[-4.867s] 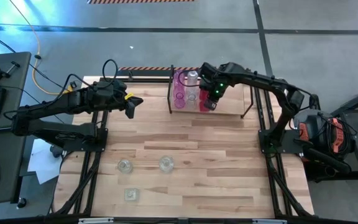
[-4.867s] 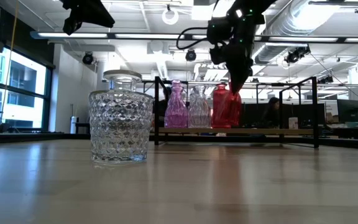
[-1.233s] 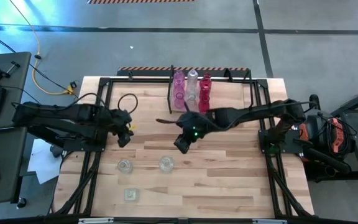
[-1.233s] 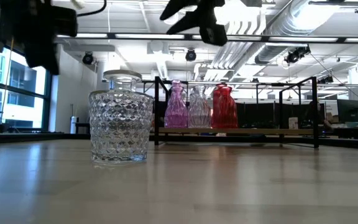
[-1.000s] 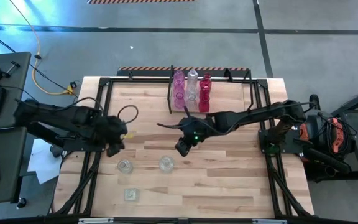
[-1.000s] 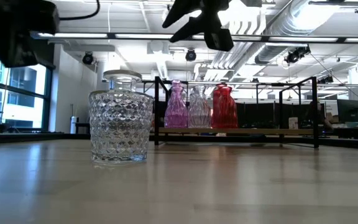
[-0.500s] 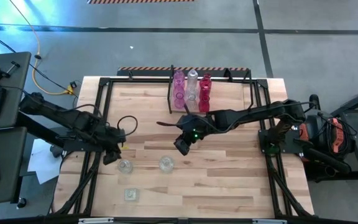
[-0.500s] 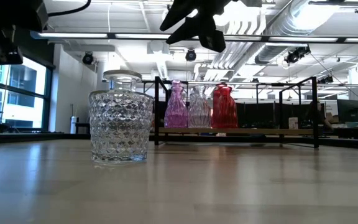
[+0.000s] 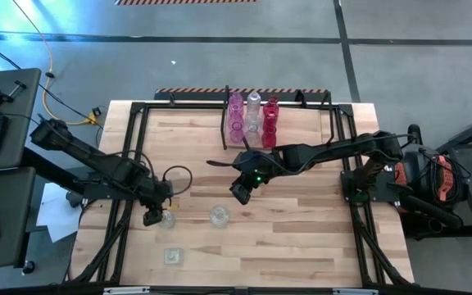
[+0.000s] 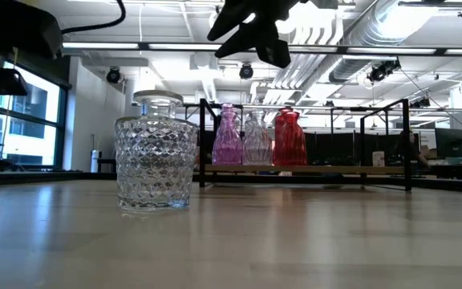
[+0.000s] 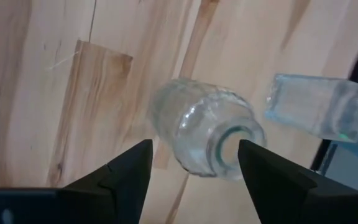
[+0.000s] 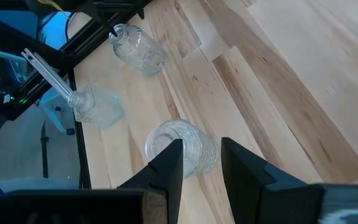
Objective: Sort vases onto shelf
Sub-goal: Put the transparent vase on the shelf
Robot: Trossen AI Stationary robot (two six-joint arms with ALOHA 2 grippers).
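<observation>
Three clear vases stand on the table's near left: a round bottle (image 9: pixel 165 218), a wide one (image 9: pixel 218 215) and a square one (image 9: pixel 172 256). My left gripper (image 9: pixel 153 216) is open just above the round bottle (image 11: pixel 204 134). Its fingers stand on either side of the bottle's mouth without touching it. My right gripper (image 9: pixel 240 193) hangs open over mid-table, above the wide vase (image 12: pixel 180 148), with nothing between its fingers. The shelf (image 9: pixel 301 146) at the far edge holds a pink vase (image 9: pixel 235 115), a clear one (image 9: pixel 253 111) and a red one (image 9: pixel 270 115).
The square vase (image 11: pixel 319 112) stands close beside the round bottle, toward the near edge. Black frame rails (image 9: pixel 125 205) run along the table's left and right sides. Bare wood lies between the shelf and the three clear vases.
My left gripper has travelled toward the table's near edge and sunk down to the round clear bottle at the left. The vases have stayed where they were.
</observation>
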